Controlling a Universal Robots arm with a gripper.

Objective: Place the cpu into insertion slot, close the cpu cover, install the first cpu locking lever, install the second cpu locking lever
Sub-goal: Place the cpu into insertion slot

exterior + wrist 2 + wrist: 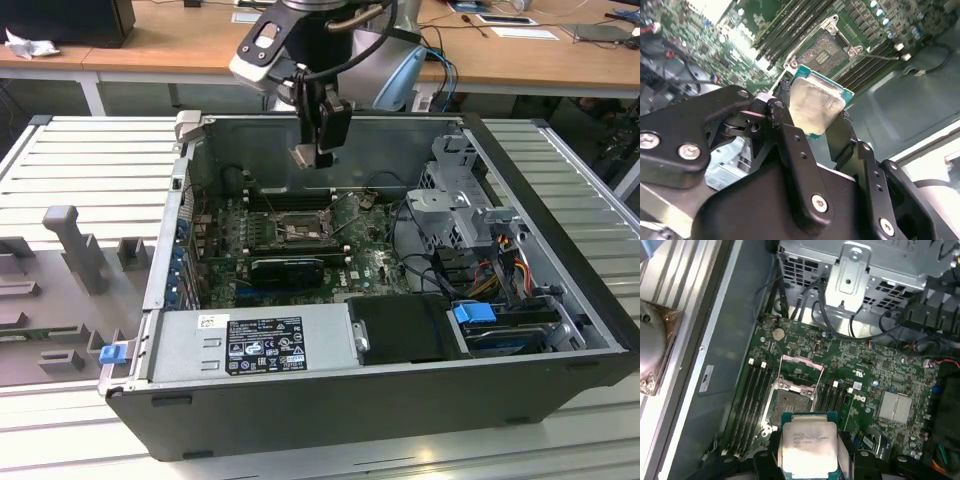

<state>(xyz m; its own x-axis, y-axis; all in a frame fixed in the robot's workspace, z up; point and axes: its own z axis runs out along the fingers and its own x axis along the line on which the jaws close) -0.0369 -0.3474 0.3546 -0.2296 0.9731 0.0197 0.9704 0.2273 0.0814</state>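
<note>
Pincer (315,155), black and 2-fingered, pinches the flat square silver-topped cpu (809,445) by opposite edges, held clear above the green board. Below it lies the square dark insertion slot (790,405) with its silvery rim, bare. The thin metal cpu cover (799,385) stands flipped open at the slot's far side. Step 1 looks to be in hand: seating calls for squaring chip to socket and lowering it level. The chip's underside is hidden, and the locking levers are hard to pick out.
</note>
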